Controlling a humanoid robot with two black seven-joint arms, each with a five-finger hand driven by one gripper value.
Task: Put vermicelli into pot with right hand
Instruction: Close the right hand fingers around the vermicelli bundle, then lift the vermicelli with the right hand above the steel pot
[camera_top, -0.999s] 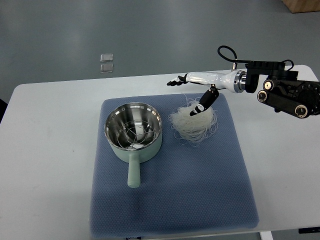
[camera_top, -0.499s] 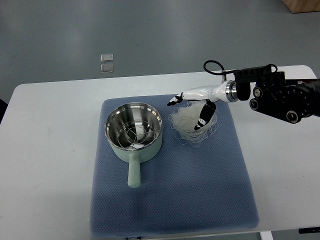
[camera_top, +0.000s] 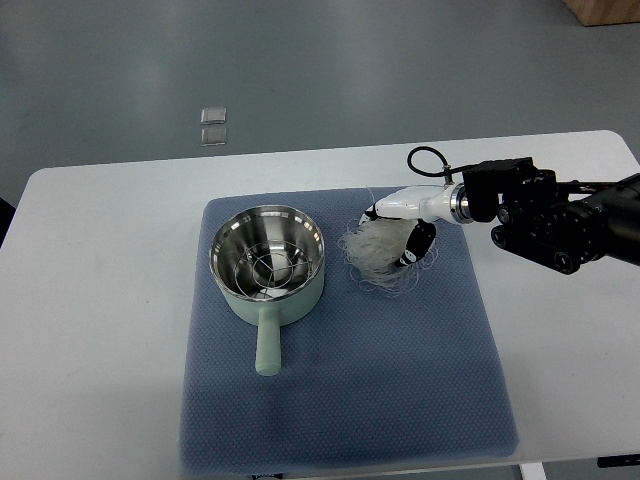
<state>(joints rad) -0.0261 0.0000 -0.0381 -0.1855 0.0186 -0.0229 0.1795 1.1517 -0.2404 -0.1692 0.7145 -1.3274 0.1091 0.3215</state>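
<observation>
Vermicelli (camera_top: 381, 254) sits as a loose nest on the blue mat (camera_top: 350, 390), just right of the pot (camera_top: 266, 262), not touching it. Right hand (camera_top: 400, 225) is down on the nest's upper right, fingers curling into the strands; can't tell if the grip is firm. Pot is open, handle pointing toward the near edge. Mat's near half is bare. White table (camera_top: 90, 300) is free on both sides.

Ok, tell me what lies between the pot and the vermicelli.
Top view: only bare blue mat between pot and vermicelli; right robot hand is on the vermicelli.
</observation>
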